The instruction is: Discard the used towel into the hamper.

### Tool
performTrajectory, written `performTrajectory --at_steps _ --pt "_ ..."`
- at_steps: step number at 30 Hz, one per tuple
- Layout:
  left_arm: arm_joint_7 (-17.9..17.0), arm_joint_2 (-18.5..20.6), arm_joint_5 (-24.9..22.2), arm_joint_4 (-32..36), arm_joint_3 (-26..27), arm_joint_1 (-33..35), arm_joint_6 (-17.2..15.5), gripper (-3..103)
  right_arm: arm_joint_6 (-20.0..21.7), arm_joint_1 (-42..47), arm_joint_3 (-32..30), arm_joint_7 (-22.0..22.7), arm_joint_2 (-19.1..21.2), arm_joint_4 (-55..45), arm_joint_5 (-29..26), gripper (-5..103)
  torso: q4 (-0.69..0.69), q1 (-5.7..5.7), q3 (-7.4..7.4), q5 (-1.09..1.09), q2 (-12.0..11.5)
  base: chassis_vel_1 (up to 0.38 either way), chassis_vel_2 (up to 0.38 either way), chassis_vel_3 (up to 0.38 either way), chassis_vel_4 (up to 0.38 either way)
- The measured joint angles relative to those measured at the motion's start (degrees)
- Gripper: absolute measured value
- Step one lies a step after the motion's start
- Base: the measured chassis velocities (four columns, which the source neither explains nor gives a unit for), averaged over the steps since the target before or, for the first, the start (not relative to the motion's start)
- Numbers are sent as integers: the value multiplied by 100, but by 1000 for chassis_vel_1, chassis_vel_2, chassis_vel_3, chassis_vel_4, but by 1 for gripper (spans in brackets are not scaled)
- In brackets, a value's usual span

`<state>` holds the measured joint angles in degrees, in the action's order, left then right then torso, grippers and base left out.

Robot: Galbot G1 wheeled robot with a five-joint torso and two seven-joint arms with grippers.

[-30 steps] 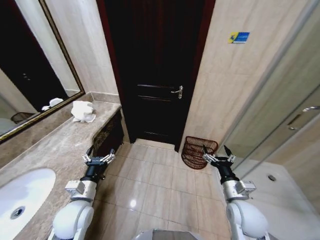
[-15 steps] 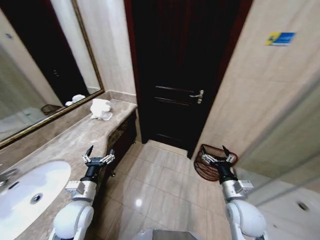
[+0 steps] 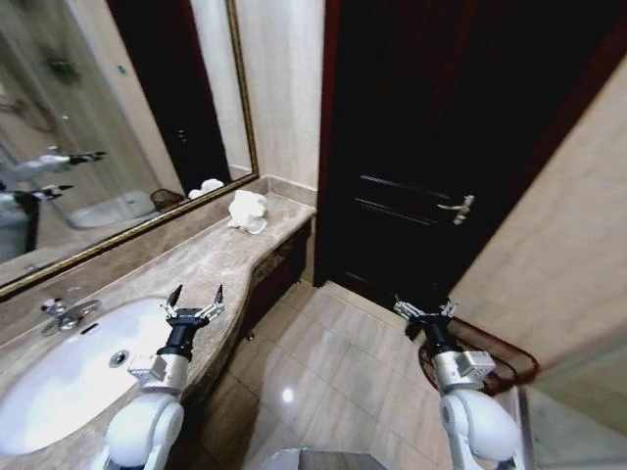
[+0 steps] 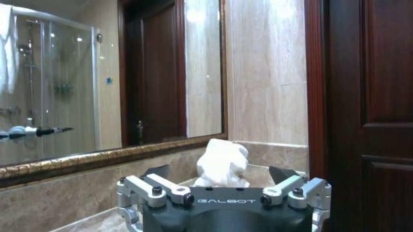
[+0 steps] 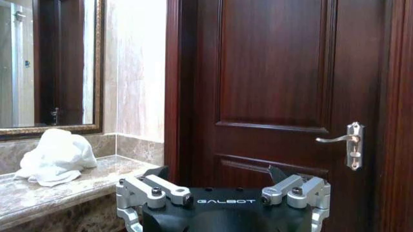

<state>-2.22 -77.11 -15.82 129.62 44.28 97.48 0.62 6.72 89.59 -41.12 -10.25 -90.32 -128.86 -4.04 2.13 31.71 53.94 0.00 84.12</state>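
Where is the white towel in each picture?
Head view: the white towel lies at the far end of the counter, by the mirror's corner.
Left wrist view: towel just past the left end effector.
Right wrist view: towel on the counter, left of the door.
Shared landmark: the dark door.

One towel (image 3: 247, 211), one hamper (image 3: 490, 360), one sink (image 3: 69, 377), one door (image 3: 460, 147), one mirror (image 3: 108, 117).

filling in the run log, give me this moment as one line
phase: turning toward counter | towel: on counter by mirror, untouched | hamper: on floor by door | left gripper: open, empty | right gripper: open, empty
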Motion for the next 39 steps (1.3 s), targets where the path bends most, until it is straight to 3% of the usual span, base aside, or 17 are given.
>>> performTrajectory --at_steps 39 --pt "-20 -35 61 -22 -26 -59 -67 100 20 -169 66 -22 12 154 -19 100 0 0 0 0 0 -115 112 111 -115"
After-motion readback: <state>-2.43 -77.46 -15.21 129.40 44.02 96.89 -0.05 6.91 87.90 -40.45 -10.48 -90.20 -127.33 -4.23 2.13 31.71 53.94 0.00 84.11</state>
